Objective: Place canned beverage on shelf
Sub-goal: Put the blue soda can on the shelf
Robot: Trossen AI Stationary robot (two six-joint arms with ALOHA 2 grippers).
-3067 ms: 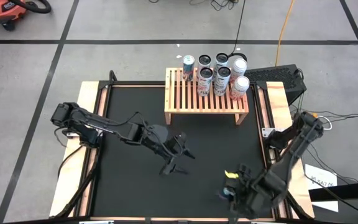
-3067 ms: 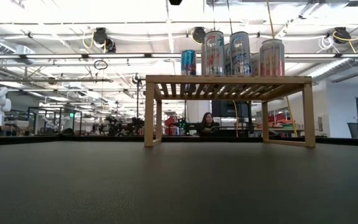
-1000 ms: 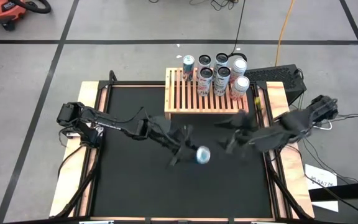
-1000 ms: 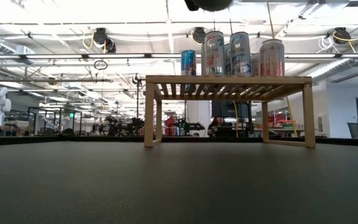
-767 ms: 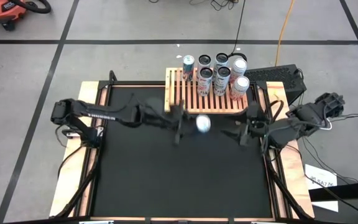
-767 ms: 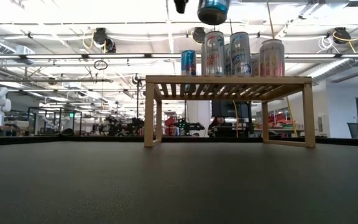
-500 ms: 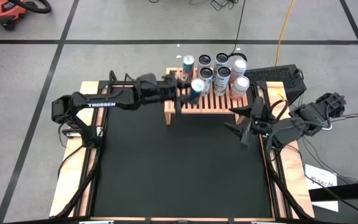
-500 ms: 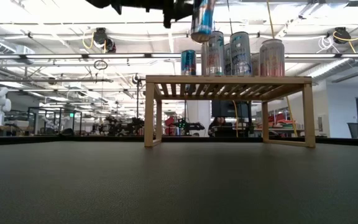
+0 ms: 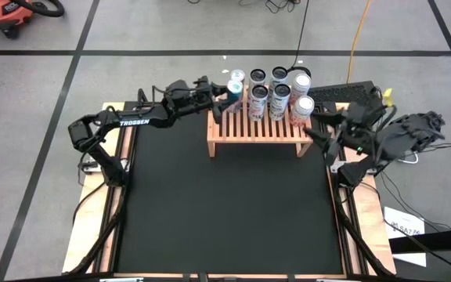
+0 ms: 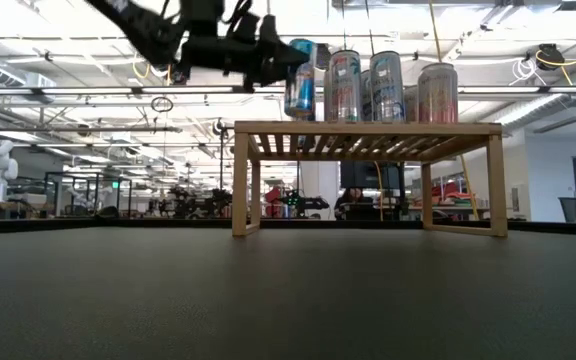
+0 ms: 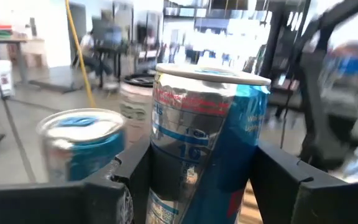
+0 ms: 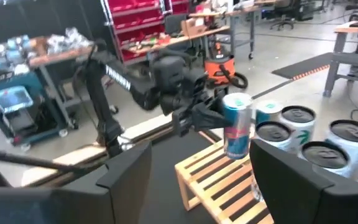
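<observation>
My left gripper is shut on a blue and silver can, held over the far left part of the light-wood slatted shelf. In the low view the can has its bottom just above the slats. Several other cans stand upright on the shelf's far half, and one is right beside the held can. My right gripper is open and empty at the table's right edge, beside the shelf's right end. My left gripper pinches the can's side wall between its two fingers, on the can's upper half. The fingers come level from the table's left. The can is nearly upright, tipped a little. I cannot tell whether its bottom touches the slats.
The black mat in front of the shelf is bare. A dark box and cables lie off the table's far right corner. The room beyond holds benches, racks and other robot arms.
My left gripper has carried the can from over the middle of the mat toward the far edge, over the shelf's far left part, then down close to the slats. My right gripper, open throughout, has risen and moved toward the table's far edge.
</observation>
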